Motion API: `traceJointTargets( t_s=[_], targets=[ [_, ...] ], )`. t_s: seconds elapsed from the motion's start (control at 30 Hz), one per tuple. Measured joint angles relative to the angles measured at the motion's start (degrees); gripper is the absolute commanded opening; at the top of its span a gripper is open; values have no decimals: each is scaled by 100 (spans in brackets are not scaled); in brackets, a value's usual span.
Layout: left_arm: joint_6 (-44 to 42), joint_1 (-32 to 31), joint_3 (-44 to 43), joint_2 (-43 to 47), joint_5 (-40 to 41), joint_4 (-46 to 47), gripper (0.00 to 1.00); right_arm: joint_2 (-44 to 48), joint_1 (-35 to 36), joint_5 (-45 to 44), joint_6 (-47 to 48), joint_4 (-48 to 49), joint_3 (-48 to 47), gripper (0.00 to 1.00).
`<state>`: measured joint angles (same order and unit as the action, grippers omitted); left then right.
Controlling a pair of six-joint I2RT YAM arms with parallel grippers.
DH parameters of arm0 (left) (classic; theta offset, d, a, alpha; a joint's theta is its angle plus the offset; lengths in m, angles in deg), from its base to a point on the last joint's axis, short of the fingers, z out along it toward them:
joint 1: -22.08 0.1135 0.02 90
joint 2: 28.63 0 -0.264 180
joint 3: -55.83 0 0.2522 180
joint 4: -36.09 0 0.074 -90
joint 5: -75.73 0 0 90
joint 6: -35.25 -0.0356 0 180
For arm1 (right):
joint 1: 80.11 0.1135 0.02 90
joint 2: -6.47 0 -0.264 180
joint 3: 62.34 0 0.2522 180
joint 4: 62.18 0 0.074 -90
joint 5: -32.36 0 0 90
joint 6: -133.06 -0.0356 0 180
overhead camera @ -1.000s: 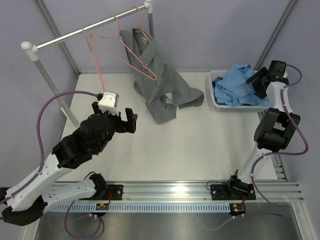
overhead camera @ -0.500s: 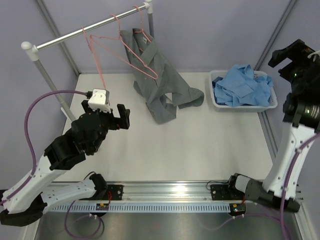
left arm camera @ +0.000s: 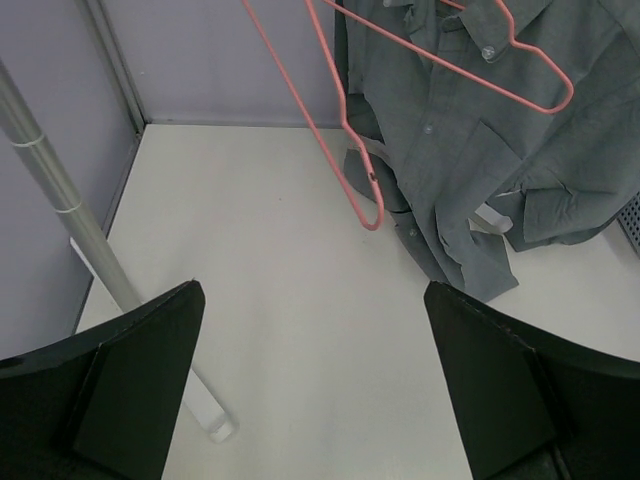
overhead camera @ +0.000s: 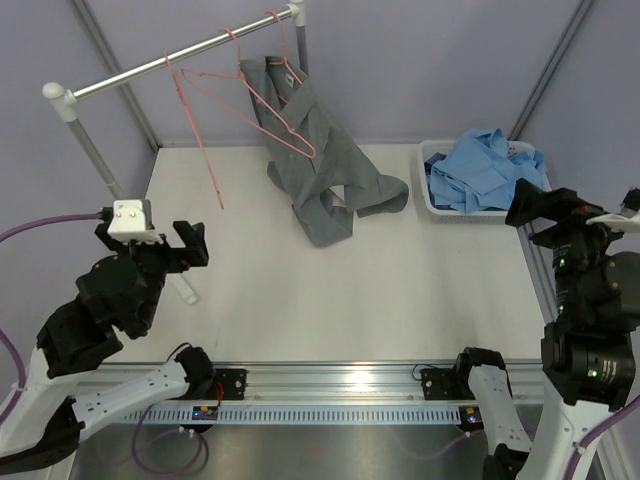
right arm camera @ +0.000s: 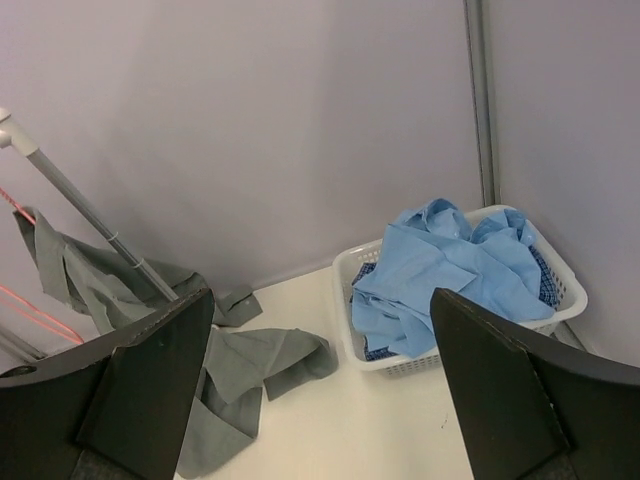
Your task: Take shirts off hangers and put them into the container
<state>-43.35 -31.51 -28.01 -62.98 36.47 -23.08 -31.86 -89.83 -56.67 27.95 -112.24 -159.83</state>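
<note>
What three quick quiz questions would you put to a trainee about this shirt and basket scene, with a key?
1. True or false: the grey shirt already lies in the laundry basket.
2. Which one lies on top in the basket? A: dark blue checked shirt. B: light blue shirt. C: a hanger.
3. Is the left tool or the right tool holding anything?

Key: 1 false, since it hangs at the rail and trails onto the table. 2 B. 3 neither, since both stand open and empty.
</note>
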Motion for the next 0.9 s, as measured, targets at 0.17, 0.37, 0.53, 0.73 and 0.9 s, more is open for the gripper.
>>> traceJointTargets(
  t_s=[0.17, 0.37, 0.53, 0.73, 0.9],
  targets=[
    [-74, 0, 13, 363, 214, -129, 99, 560, 254, -352, 199, -2, 507, 99],
    [-136, 0, 46, 404, 249, -203, 99, 861, 374, -507, 315, 48, 841, 99],
    [-131, 0, 129, 380, 245, -258, 99, 872, 374, -544, 348, 48, 935, 100],
    [-59, 0, 136, 267, 173, -269, 99, 835, 378, -590, 354, 157, 938, 99],
    [28, 0, 133, 275, 133, -280, 99, 800, 378, -590, 354, 166, 938, 100]
  ],
)
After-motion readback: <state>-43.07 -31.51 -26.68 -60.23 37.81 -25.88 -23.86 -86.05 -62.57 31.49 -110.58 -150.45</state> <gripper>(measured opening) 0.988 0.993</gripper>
